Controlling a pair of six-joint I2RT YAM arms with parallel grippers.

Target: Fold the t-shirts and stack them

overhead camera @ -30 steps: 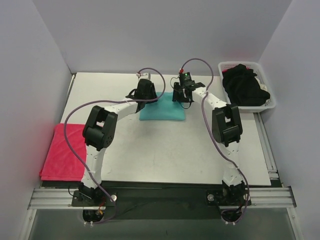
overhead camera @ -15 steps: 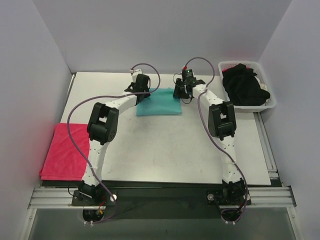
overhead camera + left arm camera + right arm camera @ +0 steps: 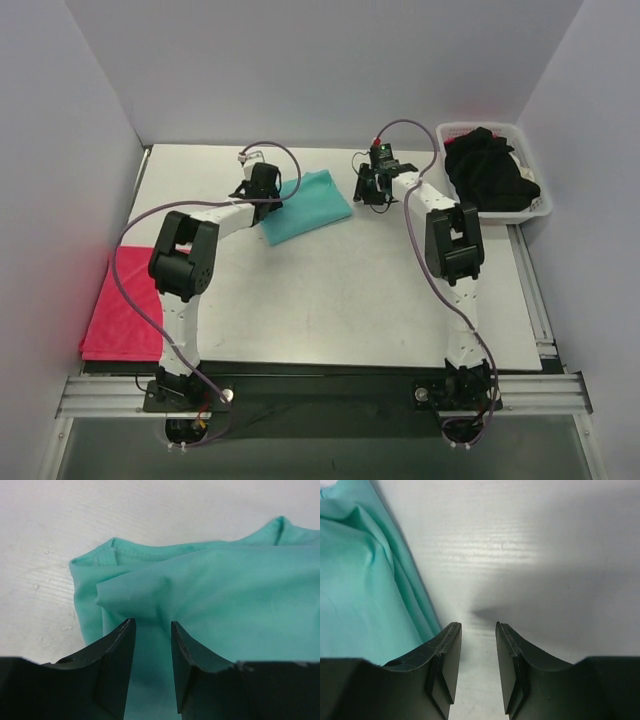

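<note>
Top view gives you the teal shirt (image 3: pixel 305 205) folded into a slanted block on the far half of the table (image 3: pixel 350 300), between the two arms. Your left gripper (image 3: pixel 262 187) sits at the shirt's left edge. In the left wrist view its fingers (image 3: pixel 120 650) stand a little apart, and teal cloth lies in between them, but it does not have that edge pinched. Your right gripper (image 3: pixel 372 188) is just off the shirt's right corner. The right wrist view shows its jaws a little apart with only bare table between them and the teal cloth lying beside the left finger, not held.

You have the pink shirt (image 3: pixel 118 310) lying flat at the table's left edge, well apart from the teal one. The black shirts (image 3: pixel 488 170) are heaped in the white basket (image 3: pixel 545 207) at the far right corner.
</note>
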